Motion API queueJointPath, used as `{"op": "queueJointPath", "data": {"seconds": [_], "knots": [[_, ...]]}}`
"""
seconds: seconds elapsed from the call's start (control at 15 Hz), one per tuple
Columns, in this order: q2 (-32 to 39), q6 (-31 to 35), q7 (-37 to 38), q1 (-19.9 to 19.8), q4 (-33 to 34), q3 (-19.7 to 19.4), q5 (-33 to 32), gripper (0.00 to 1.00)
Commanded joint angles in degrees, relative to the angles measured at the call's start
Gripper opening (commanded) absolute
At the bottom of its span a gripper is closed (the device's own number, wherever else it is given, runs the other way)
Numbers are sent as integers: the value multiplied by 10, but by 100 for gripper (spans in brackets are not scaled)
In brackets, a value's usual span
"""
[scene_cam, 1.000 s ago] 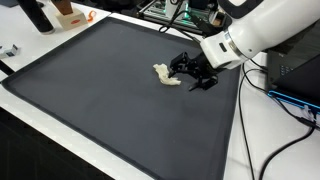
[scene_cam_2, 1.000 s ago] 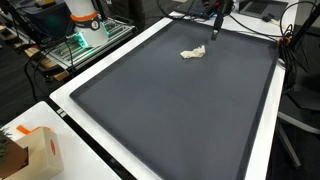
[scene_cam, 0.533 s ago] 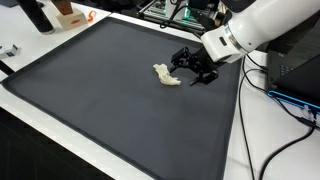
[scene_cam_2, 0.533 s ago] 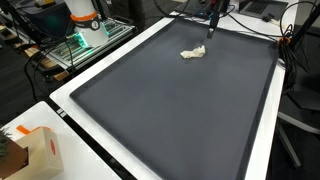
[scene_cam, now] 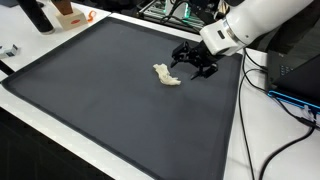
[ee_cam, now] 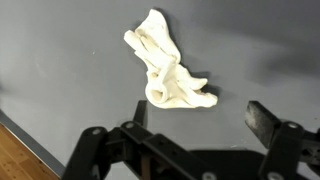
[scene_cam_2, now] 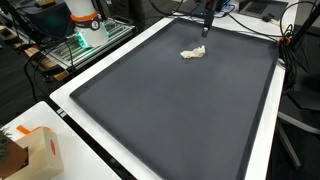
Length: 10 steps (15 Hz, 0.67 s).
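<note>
One crumpled cream cloth (ee_cam: pixel 165 70) lay on the dark mat (ee_cam: pixel 60 60) directly in front of the gripper (ee_cam: pixel 178 130) in the wrist view. The gripper's two black fingers (ee_cam: pixel 90 140) were spread wide to either side and held nothing. No finger could be seen touching the cloth. In both exterior views the gripper (scene_cam: pixel 192 65) (scene_cam_2: pixel 206 22) hung just beside the cloth (scene_cam: pixel 167 76) (scene_cam_2: pixel 192 53), angled down toward the mat (scene_cam: pixel 100 90) (scene_cam_2: pixel 170 110), with the white arm (scene_cam: pixel 250 25) reaching in from the mat's edge. The cloth sat well toward that side of the mat, far from the opposite corner. Around the mat ran the white table (scene_cam_2: pixel 265 130). Farther out, dark cables (scene_cam: pixel 262 120) trailed off the table in an exterior view, and a cardboard box (scene_cam_2: pixel 40 150) stood past the mat's far corner.
</note>
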Motion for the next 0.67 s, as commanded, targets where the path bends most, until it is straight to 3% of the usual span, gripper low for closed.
{"op": "queueJointPath", "data": {"seconds": [0.0, 0.6], "knots": [[-36, 33, -9, -19, -56, 16, 3, 100], [-82, 99, -18, -56, -126, 25, 27, 100]]}}
